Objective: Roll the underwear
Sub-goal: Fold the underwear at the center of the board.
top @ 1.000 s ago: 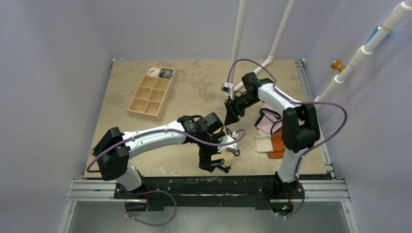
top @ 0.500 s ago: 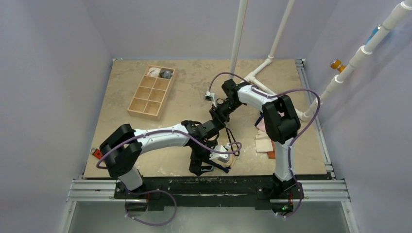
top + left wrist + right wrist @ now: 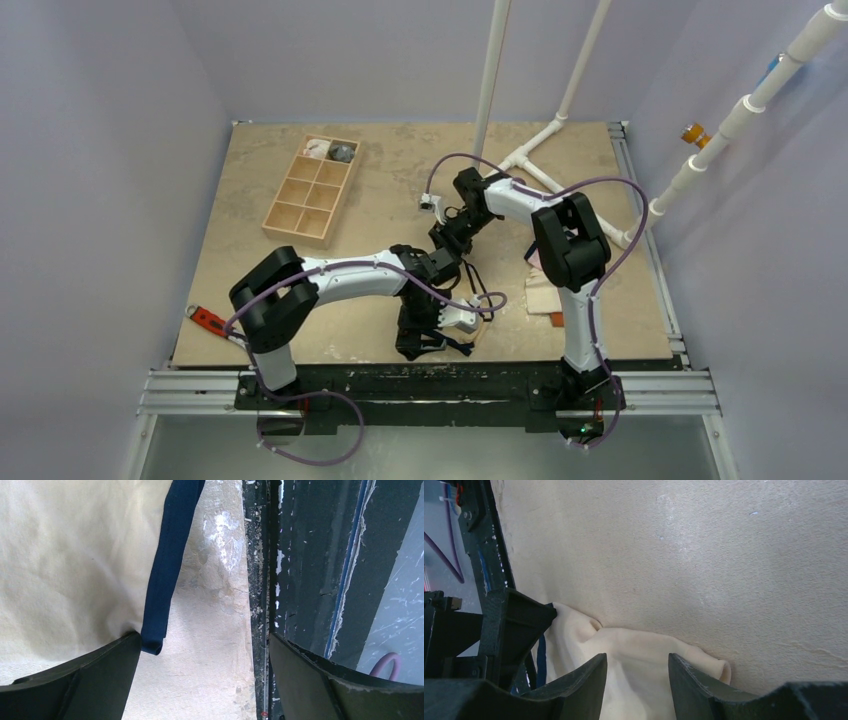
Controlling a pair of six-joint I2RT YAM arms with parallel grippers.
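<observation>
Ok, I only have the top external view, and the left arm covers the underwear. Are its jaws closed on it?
Observer: No. Left wrist view shows the left gripper open, the underwear beside one finger, not between them.
Operator: And the other arm?
Observer: The right gripper is open too, rumpled fabric showing through its gap.
Operator: How close to the edge?
Observer: The navy edging lies close to the table near edge.

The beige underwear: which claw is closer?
Left. The left claw rests one finger against the underwear beside its navy edging; the right claw is close too, its open jaws at the fabric.
</observation>
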